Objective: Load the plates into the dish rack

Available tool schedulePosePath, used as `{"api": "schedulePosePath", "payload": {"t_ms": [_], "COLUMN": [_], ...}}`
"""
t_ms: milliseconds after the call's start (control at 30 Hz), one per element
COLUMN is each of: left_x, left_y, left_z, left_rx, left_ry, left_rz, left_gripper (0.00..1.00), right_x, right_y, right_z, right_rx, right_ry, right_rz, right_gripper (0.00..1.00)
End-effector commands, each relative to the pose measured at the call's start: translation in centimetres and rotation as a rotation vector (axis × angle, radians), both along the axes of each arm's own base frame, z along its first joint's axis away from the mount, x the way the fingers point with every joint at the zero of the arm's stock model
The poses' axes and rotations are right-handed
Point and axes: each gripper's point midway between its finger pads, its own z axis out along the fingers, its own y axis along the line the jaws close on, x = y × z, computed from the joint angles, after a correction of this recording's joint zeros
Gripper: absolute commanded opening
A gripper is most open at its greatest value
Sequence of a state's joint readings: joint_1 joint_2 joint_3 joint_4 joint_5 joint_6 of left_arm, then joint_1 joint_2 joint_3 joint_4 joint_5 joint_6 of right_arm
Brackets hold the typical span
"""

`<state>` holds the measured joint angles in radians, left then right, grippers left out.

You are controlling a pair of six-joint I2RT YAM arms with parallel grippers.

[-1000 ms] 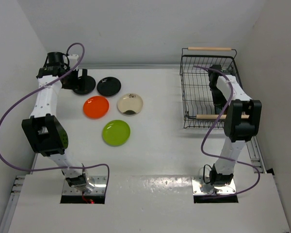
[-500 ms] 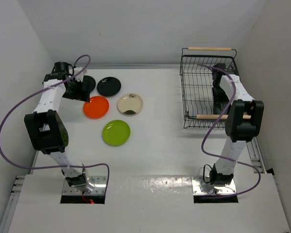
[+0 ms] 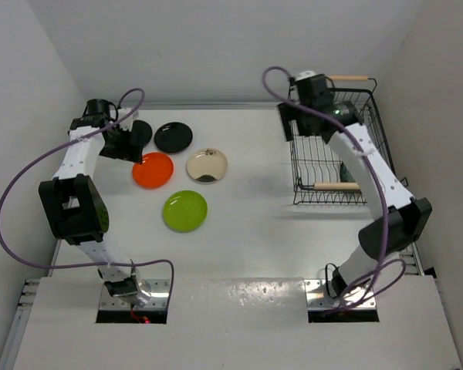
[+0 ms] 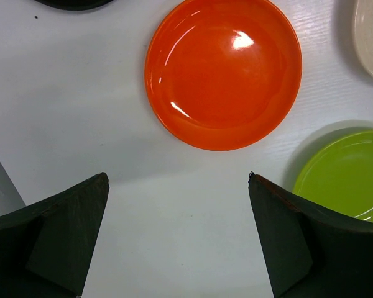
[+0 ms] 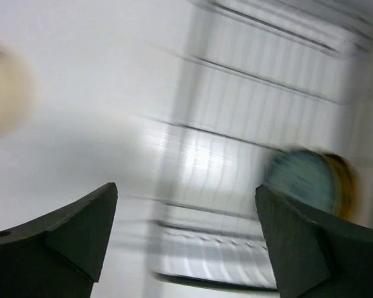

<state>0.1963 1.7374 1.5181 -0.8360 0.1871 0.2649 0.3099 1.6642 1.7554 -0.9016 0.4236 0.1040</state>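
Note:
Four plates lie in the open on the left half of the table: black (image 3: 174,136), orange-red (image 3: 153,169), cream (image 3: 207,165) and lime green (image 3: 185,210). A second black plate (image 3: 142,131) shows partly behind my left gripper (image 3: 130,146). That gripper (image 4: 177,177) is open, just short of the orange-red plate (image 4: 224,71), with the lime plate (image 4: 345,177) to one side. My right gripper (image 3: 289,123) hangs open over the far-left corner of the dish rack (image 3: 332,166). Its blurred view (image 5: 185,187) shows a blue-grey plate (image 5: 298,177) standing in the rack with a brown-gold one (image 5: 347,180) behind it.
White walls close in the table at the back and on both sides. The rack's wooden handles (image 3: 336,186) lie across its near and far ends. Purple cables loop from both arms.
My right arm has risen out of the rack and swung to its far-left corner, jaws opening. The left gripper moved from the far black plate toward the orange-red one.

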Motion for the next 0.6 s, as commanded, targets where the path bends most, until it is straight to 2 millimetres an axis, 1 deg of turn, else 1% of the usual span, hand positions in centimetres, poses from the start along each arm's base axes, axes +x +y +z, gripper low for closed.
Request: {"api": "schedulePosePath", "payload": {"t_ms": [0, 33, 67, 100, 133, 167, 200, 233, 267, 300, 333, 367, 433, 467, 533, 567], "left_x": [0.2, 0.0, -0.1, -0.4, -0.8, -0.9, -1.4, -1.7, -2.1, -1.9, -2.2, -2.5, -2.6, -2.9, -3.1, -3.4], "left_y": [0.5, 0.7, 0.6, 0.8, 0.7, 1.0, 1.3, 1.2, 1.5, 1.5, 1.5, 1.8, 1.8, 1.7, 1.5, 1.4], "left_z": [1.8, 1.4, 1.9, 1.8, 1.9, 1.9, 1.9, 2.3, 1.6, 2.2, 1.8, 1.8, 2.1, 2.0, 2.0, 2.0], "left_rx": [0.014, 0.022, 0.019, 0.029, 0.029, 0.024, 0.024, 0.026, 0.023, 0.022, 0.020, 0.020, 0.022, 0.021, 0.013, 0.013], "left_ry": [-0.050, -0.038, -0.049, -0.046, -0.045, -0.045, -0.045, -0.054, -0.036, -0.059, -0.046, -0.046, -0.055, -0.052, -0.053, -0.052], "left_rz": [0.040, 0.046, 0.055, 0.062, 0.062, 0.079, 0.088, 0.088, 0.099, 0.106, 0.106, 0.116, 0.116, 0.116, 0.111, 0.111], "left_gripper": [0.99, 0.99, 0.99, 0.99, 0.99, 0.99, 0.99, 0.99, 0.99, 0.99, 0.99, 0.99, 0.99, 0.99, 0.99, 0.99], "right_x": [-1.5, -2.5, -2.0, -3.2, -4.5, -5.3, -6.2, -6.8, -8.1, -8.6, -10.0, -10.0, -10.9, -11.1, -10.9, -11.1], "right_y": [13.3, 16.8, 19.4, 22.0, 25.8, 27.8, 29.2, 31.2, 33.0, 33.7, 34.6, 35.4, 35.6, 35.7, 36.1, 35.8], "right_z": [-1.6, -3.0, -3.0, -3.9, -7.2, -7.4, -8.3, -11.7, -12.3, -14.2, -15.6, -17.7, -19.7, -21.6, -22.6, -23.7], "right_rx": [0.270, 0.366, 0.440, 0.462, 0.492, 0.511, 0.532, 0.527, 0.576, 0.582, 0.575, 0.576, 0.564, 0.553, 0.579, 0.581], "right_ry": [-0.027, 0.034, 0.003, 0.043, 0.155, 0.186, 0.234, 0.324, 0.373, 0.417, 0.456, 0.470, 0.510, 0.537, 0.538, 0.556], "right_rz": [0.308, 0.408, 0.440, 0.497, 0.575, 0.609, 0.636, 0.642, 0.692, 0.680, 0.701, 0.708, 0.697, 0.682, 0.652, 0.635], "right_gripper": [0.89, 0.80, 0.60, 0.50, 0.45, 0.46, 0.50, 0.57, 0.70, 0.72, 0.74, 0.74, 0.73, 0.71, 0.66, 0.64]}}
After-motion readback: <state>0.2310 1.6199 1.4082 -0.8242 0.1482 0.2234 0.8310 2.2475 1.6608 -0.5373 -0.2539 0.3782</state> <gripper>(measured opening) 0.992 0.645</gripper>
